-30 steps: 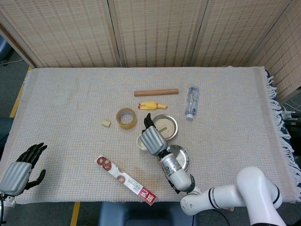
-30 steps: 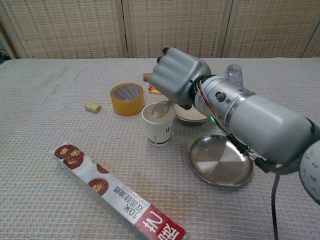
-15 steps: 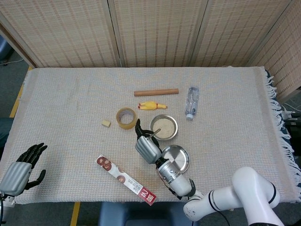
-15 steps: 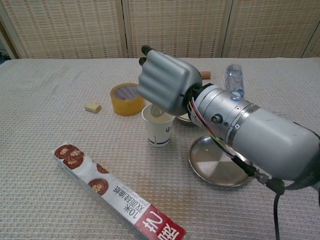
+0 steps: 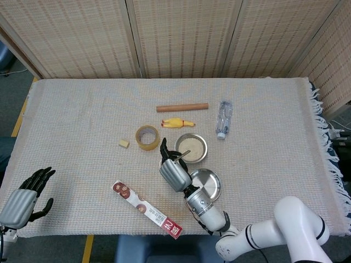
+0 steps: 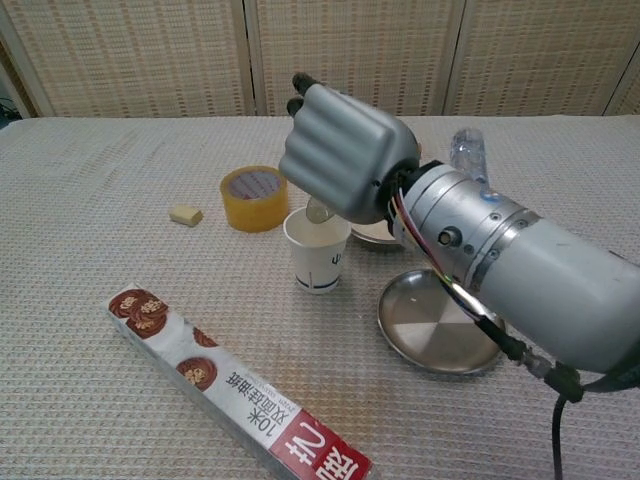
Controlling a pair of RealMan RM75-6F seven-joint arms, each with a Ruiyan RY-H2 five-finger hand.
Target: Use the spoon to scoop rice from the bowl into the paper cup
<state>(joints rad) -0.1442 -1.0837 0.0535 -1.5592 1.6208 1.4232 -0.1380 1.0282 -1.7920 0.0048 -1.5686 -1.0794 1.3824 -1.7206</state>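
The right hand (image 6: pixel 345 150) is positioned above the paper cup (image 6: pixel 318 250), fingers curled around the spoon (image 6: pixel 320 210), whose bowl end shows just over the cup's open mouth in the chest view; in the head view the spoon handle projects from the hand toward the bowl of rice (image 5: pixel 191 148). The paper cup stands upright on the woven tablecloth (image 5: pixel 82 109), just beside the bowl, which is largely hidden behind the hand and forearm in the chest view. An empty metal plate (image 6: pixel 440 325) lies flat just to the near side of the bowl, partly under the right forearm. The left hand (image 5: pixel 22 198) hovers above the near left corner of the table, well apart from the work area, fingers spread and holding nothing. A roll of yellow tape (image 6: pixel 254 197) lies flat beside the cup on its far left side, with a small beige block (image 6: pixel 184 214) further left. A long foil-wrap box (image 6: pixel 230 385) lies diagonally on the near part of the cloth. Behind the bowl are a yellow toy (image 5: pixel 174 123), a wooden rolling stick (image 5: pixel 182 107) and a clear plastic bottle (image 5: pixel 222 119) lying on its side.
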